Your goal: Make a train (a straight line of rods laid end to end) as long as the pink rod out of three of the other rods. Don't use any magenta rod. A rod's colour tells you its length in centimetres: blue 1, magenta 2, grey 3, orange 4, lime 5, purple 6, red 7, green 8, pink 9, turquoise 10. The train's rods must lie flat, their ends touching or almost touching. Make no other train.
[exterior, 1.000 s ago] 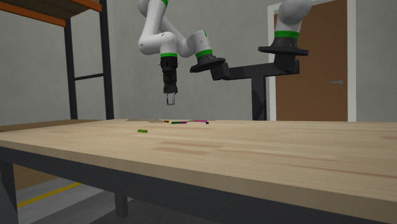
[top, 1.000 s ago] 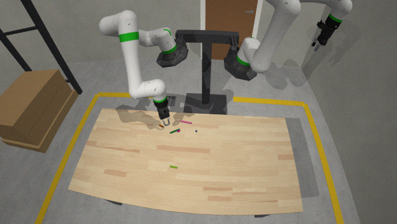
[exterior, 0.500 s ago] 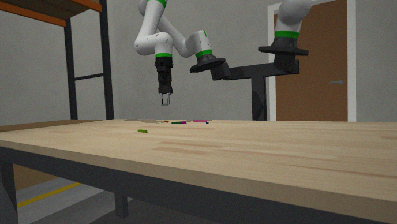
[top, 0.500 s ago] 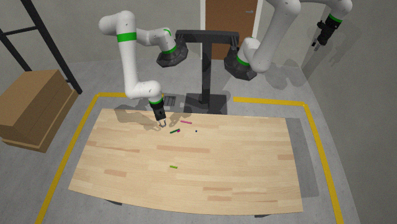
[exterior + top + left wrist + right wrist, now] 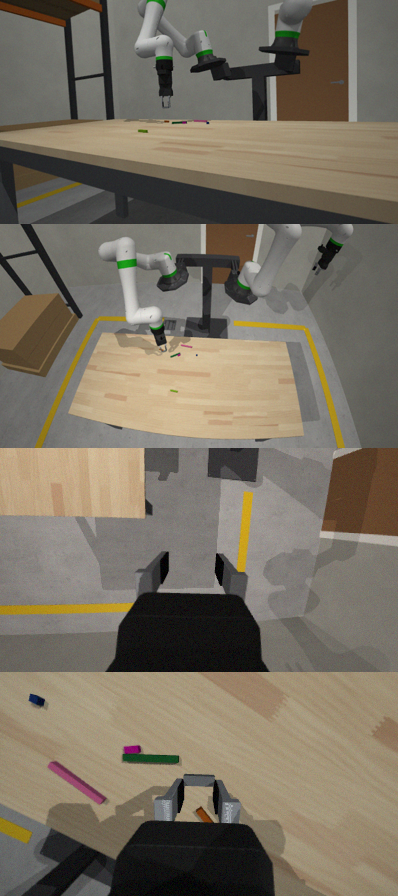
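Observation:
My right gripper (image 5: pixel 163 350) (image 5: pixel 166 106) (image 5: pixel 198 789) is shut on the grey rod (image 5: pixel 199 780), which spans crosswise between its fingertips, above the table near the orange rod (image 5: pixel 166 121) (image 5: pixel 204 815). The body of the gripper hides part of the orange rod in the right wrist view. The pink rod (image 5: pixel 186 346) (image 5: pixel 200 120) (image 5: pixel 76 782) lies flat towards the back edge. The blue rod (image 5: pixel 196 355) (image 5: pixel 207 123) (image 5: pixel 36 700) lies apart. The lime rod (image 5: pixel 173 391) (image 5: pixel 142 131) lies alone nearer the front. My left gripper (image 5: pixel 316 271) (image 5: pixel 192 562) is open and empty, off the table.
The green rod (image 5: pixel 174 355) (image 5: pixel 177 123) (image 5: pixel 150 759) lies between the orange and blue rods. The magenta rod (image 5: pixel 179 355) (image 5: pixel 184 122) (image 5: pixel 132 749) lies close beside one end of it. Cardboard boxes (image 5: pixel 34 339) stand left of the table.

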### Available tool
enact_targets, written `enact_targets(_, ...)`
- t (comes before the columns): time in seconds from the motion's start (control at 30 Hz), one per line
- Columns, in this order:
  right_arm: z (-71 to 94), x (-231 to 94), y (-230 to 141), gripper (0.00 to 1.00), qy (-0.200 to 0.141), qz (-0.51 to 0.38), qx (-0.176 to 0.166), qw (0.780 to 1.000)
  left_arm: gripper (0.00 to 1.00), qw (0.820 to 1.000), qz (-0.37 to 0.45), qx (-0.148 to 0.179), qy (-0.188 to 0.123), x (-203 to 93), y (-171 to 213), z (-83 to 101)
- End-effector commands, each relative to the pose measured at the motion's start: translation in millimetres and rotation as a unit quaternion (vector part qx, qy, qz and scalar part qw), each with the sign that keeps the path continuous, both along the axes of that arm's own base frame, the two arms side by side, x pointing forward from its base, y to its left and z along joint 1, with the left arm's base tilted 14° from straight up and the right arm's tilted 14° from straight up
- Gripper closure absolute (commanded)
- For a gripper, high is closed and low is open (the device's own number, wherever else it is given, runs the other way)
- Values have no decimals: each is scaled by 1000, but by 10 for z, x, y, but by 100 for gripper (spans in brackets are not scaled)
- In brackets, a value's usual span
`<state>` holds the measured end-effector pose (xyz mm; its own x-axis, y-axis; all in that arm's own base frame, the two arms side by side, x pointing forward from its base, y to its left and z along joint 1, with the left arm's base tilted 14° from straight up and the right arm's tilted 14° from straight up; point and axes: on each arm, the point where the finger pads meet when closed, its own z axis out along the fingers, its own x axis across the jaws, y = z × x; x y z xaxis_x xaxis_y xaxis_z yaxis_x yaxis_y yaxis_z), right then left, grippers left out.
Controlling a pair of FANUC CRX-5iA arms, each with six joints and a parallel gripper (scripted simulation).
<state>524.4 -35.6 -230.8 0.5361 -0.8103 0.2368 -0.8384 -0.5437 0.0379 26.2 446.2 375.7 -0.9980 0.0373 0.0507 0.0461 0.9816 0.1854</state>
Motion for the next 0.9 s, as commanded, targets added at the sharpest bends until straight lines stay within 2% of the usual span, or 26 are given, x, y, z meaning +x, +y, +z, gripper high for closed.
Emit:
enact_targets(0.0, -142, 26, -32, 43, -1, 0, 0, 1000, 0, 1000, 0, 1, 0, 1, 1, 9)
enact_targets(0.27, -484, 68, -107, 43, -1, 0, 0, 1000, 0, 1000, 0, 1, 0, 1, 1, 9)
enact_targets(0.33, -484, 68, -107, 43, -1, 0, 0, 1000, 0, 1000, 0, 1, 0, 1, 1, 9)
enact_targets(0.5, -634, 86, -141, 43, -1, 0, 0, 1000, 0, 1000, 0, 1, 0, 1, 1, 9)
enact_targets(0.87, -699, 95, -155, 43, -1, 0, 0, 1000, 0, 1000, 0, 1, 0, 1, 1, 9)
